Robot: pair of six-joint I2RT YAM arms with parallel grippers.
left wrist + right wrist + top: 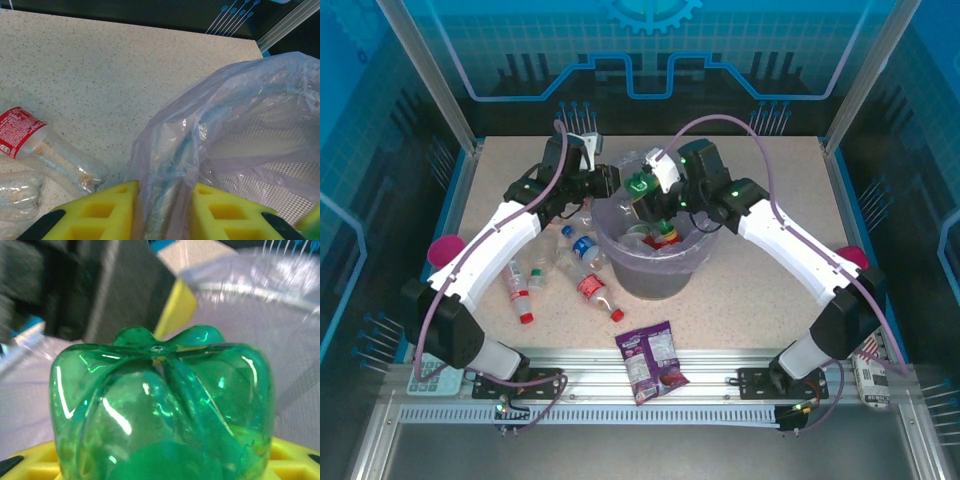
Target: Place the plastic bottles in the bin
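Observation:
The bin point(655, 280) is a grey bucket lined with a lavender bag, standing mid-table. My left gripper point(605, 185) is at its left rim, and in the left wrist view its yellow jaws point(165, 200) are shut on a fold of the bag point(225, 115). My right gripper point(655, 185) hangs over the bin's mouth, opening around a green plastic bottle point(640, 187) whose base point(160, 410) faces the wrist camera. Bottles point(667, 235) lie inside the bin. On the table to its left lie a blue-labelled bottle point(585, 248) and red-labelled bottles point(595, 292) point(518, 290) point(45, 150).
A purple snack packet point(652, 362) lies at the table's front edge. A pink object point(443, 250) sits at the left border and a white bottle point(872, 375) off the table at the front right. Both arms reach in above the bin's back half.

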